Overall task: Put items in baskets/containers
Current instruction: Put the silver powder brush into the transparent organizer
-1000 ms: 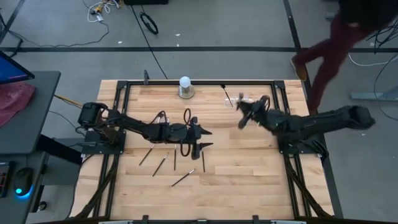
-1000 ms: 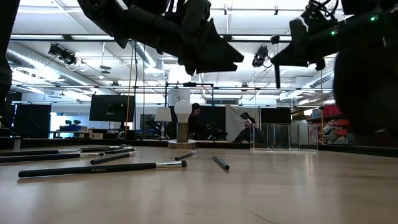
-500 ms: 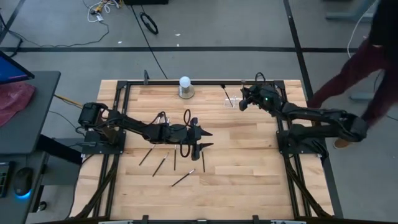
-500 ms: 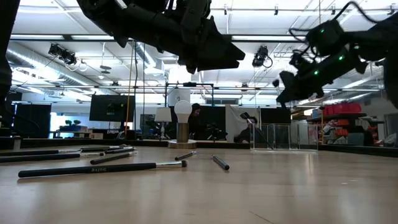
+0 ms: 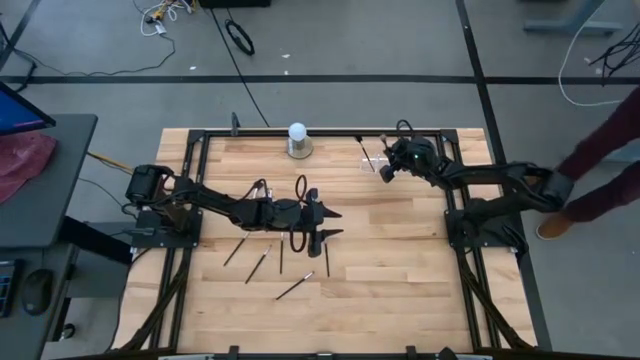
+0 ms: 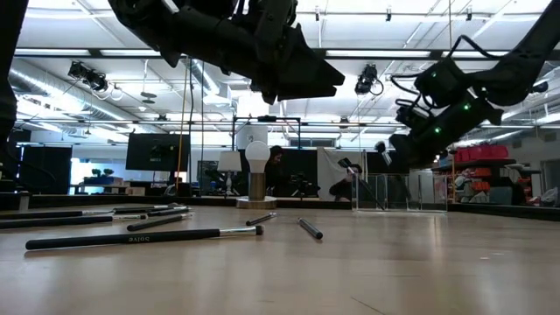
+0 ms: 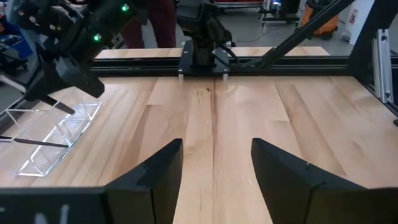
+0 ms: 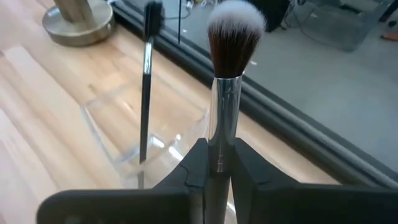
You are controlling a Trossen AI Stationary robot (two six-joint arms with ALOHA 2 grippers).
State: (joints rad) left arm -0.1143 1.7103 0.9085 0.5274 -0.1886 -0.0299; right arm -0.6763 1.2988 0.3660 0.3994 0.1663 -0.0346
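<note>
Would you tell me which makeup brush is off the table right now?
The silver-ferruled brush clamped in the right pincer above the clear holder.

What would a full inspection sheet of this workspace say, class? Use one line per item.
Surface: wooden table, bare wood at the front.
Job's things: five loose brushes lie below the left arm; clear holder at the back right, one brush standing in it.
Clutter: white ball on a grey base at the back edge.
Grippers: left pincer open, empty, mid-table; right pincer shut on a silver-ferruled brush over the holder.
Cables: black loops and wires on the floor.
Surroundings: a person's legs right of the table.
</note>
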